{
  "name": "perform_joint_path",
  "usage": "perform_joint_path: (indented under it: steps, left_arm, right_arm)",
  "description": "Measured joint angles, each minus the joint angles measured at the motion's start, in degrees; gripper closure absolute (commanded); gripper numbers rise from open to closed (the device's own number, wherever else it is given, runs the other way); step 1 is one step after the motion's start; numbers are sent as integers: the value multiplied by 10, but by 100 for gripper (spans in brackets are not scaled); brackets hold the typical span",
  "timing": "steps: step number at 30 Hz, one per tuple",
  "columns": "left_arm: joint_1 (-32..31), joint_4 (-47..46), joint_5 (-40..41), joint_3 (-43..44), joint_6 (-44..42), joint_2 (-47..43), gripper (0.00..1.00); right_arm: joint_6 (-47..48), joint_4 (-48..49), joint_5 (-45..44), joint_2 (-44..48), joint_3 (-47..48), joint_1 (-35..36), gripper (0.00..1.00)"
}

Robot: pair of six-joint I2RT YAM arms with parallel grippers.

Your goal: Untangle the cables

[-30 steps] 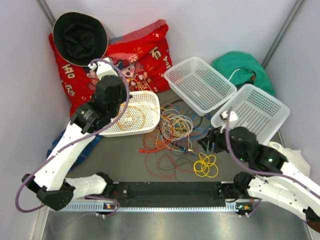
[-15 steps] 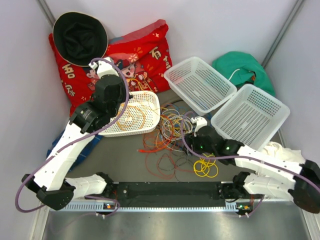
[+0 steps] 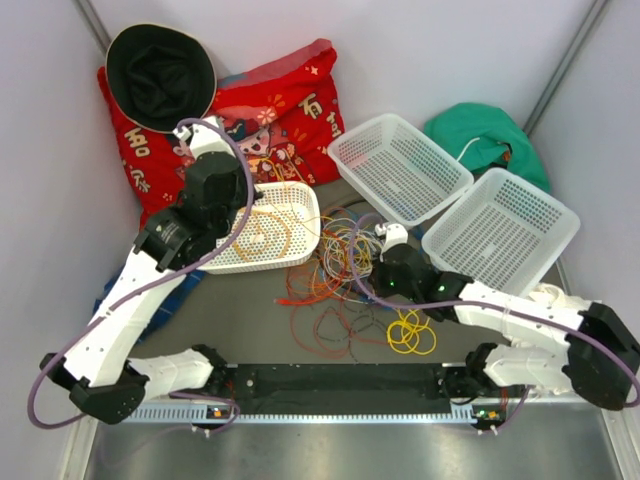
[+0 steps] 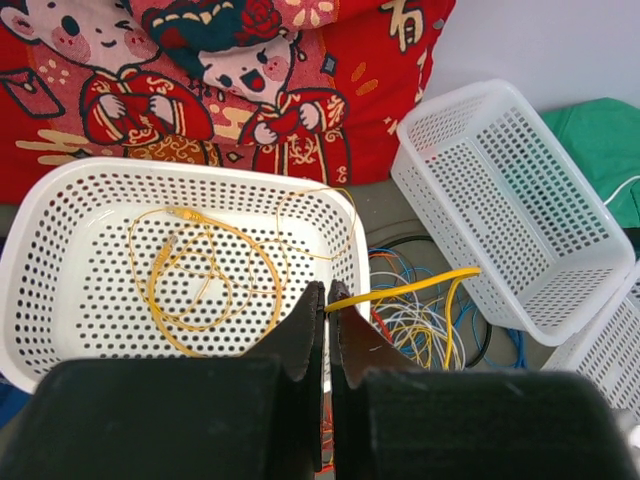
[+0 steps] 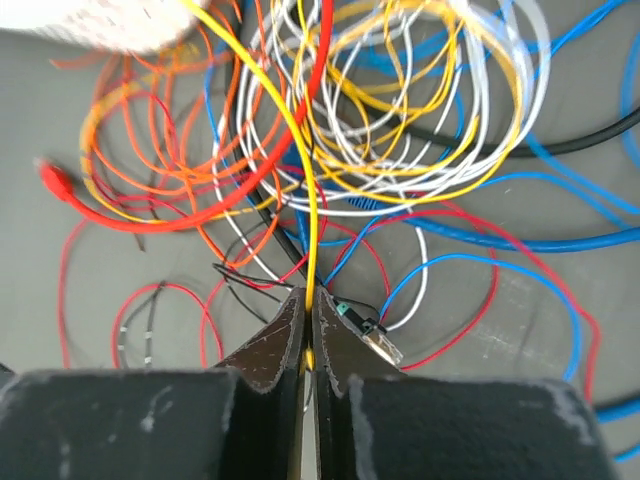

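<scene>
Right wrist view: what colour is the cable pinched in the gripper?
Yellow: the yellow cable enters the shut right gripper, clearest in the right wrist view.

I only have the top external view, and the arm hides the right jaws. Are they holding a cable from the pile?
Observer: Yes. The right gripper has its jaws shut on a yellow cable that runs up into the pile.
Operator: Anything near them that could snag?
Observer: A small clear plug lies just right of the tips.
Operator: And the left jaws?
Observer: The left gripper is shut on a yellow lead that heads right toward the pile. Whether it is the same cable, I cannot tell.
</scene>
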State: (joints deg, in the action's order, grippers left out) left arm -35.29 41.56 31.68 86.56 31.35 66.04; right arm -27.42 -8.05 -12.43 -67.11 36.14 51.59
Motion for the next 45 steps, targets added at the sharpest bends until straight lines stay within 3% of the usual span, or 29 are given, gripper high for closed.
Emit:
perform_joint_path:
  steps: [6, 11, 17, 21, 28, 34, 39, 45]
  left_arm:
    - [0, -23, -8, -43, 2, -37, 100]
    - [0, -96, -69, -151, 3, -96, 100]
    - [0, -190, -199, -239, 6, -114, 100]
    - [0, -200, -203, -250, 14, -114, 100]
    - [0, -99, -45, -179, 43, -83, 100]
    - [21, -45, 67, -173, 71, -65, 100]
    - [97, -29, 91, -173, 94, -28, 100]
    - [221, -29, 54, -193, 127, 12, 100]
  right_arm:
    - [5, -60, -18, 96, 43, 0, 100]
    - [20, -141, -32, 175, 171, 0, 100]
    - [49, -225, -35, 140, 427, 0, 100]
    - [57, -247, -26, 117, 477, 0, 100]
    - [58, -257, 23, -17, 483, 0, 100]
    - [57, -210, 76, -139, 495, -5, 100]
    - [42, -139, 129, -254, 556, -20, 100]
    - [24, -97, 180, -396, 644, -27, 100]
